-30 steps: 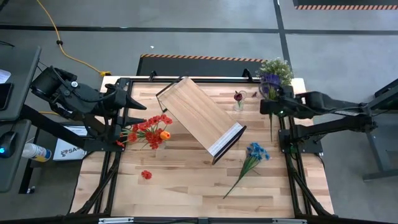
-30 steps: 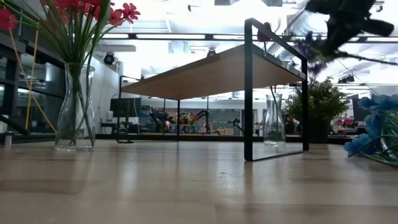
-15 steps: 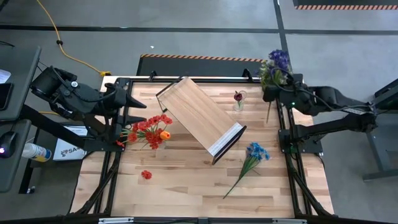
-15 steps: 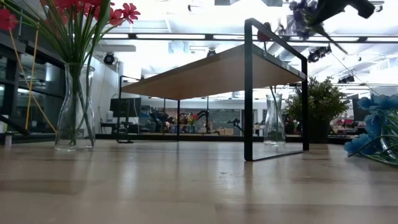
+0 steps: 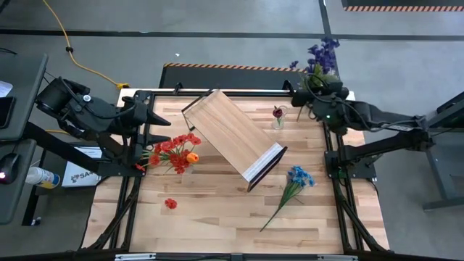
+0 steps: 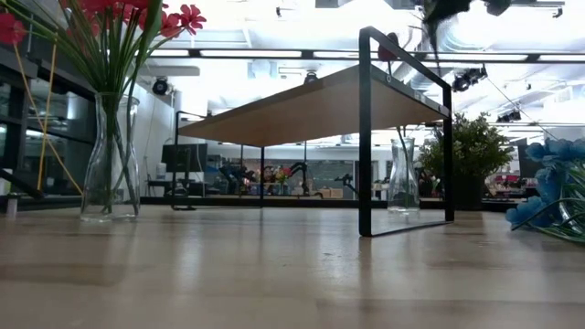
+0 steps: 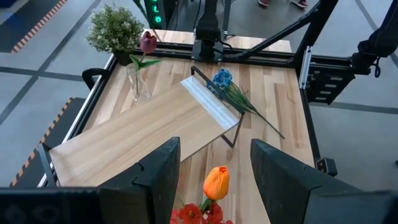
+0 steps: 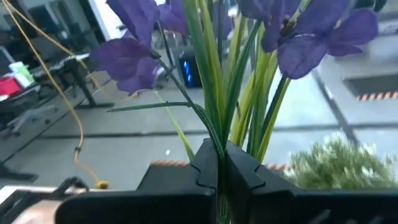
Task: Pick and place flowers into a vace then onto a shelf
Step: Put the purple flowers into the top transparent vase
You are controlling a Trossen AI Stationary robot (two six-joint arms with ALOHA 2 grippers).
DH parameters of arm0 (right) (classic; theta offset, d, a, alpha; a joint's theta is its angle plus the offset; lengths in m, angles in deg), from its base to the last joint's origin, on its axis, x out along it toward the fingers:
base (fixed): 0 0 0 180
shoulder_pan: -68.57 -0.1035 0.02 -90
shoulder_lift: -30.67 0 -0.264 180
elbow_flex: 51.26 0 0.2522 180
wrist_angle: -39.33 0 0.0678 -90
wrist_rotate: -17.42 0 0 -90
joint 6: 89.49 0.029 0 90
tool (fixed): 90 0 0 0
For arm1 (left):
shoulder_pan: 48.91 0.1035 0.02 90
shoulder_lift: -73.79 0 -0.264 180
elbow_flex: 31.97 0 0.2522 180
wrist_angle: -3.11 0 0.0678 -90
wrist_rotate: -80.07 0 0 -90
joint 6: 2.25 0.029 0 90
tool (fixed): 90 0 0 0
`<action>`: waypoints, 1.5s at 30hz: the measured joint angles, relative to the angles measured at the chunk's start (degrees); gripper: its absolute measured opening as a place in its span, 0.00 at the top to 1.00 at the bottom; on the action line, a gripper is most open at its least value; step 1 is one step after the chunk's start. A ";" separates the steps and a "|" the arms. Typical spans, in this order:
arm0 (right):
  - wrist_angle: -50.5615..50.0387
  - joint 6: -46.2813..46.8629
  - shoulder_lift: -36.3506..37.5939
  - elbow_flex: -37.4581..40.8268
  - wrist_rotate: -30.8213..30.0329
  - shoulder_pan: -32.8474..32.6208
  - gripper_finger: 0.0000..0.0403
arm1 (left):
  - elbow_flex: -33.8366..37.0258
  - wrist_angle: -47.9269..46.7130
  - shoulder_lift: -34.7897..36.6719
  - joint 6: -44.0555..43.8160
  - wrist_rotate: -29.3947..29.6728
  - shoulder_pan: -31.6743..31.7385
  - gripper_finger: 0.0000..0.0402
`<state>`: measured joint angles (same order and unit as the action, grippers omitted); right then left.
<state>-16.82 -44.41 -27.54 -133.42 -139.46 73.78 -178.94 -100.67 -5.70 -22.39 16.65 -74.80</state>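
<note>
Purple flowers (image 8: 205,74) are pinched by their green stems between the right gripper's (image 8: 221,163) 2 dark fingers, which are closed almost together on the bunch. From above, the right gripper (image 5: 317,93) holds this bunch (image 5: 319,54) raised near the far right corner of the table (image 5: 217,217), blooms pointing out past the far edge.

The step in hand looks like carrying the bunch to a vase. To do it well, the stems should be turned to hang straight down, then lowered slowly into the narrow mouth of the small glass vase (image 5: 278,119) near the far edge, which already holds 1 dark red bloom (image 5: 277,112). That vase looks light and could tip if a stem catches its rim.

The shelf (image 5: 233,136) lies at an angle in the middle of the table, just beside that vase. Blue flowers (image 5: 296,178) lie flat on the table near the right edge. A second vase (image 6: 110,157) of red and orange flowers (image 5: 174,151) stands at the left side.

The left gripper (image 7: 214,171) waits over that red bunch, fingers spread wide and holding nothing. The low view probably catches only the tips of the lifted bunch at its top edge.
</note>
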 joint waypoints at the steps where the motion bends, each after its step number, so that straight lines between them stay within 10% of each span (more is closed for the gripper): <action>1: 2.04 -1.80 -0.73 0.00 -0.95 0.00 1.00 | 0.00 0.01 -0.11 0.00 0.03 0.00 0.43; 45: 14.45 -2.92 -22.19 0.04 -16.41 3.82 0.99 | 0.00 0.00 -0.31 0.37 -1.73 0.00 0.43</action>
<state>-2.38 -47.32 -49.73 -133.38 -155.87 77.61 -178.94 -100.67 -6.00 -22.02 14.92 -74.80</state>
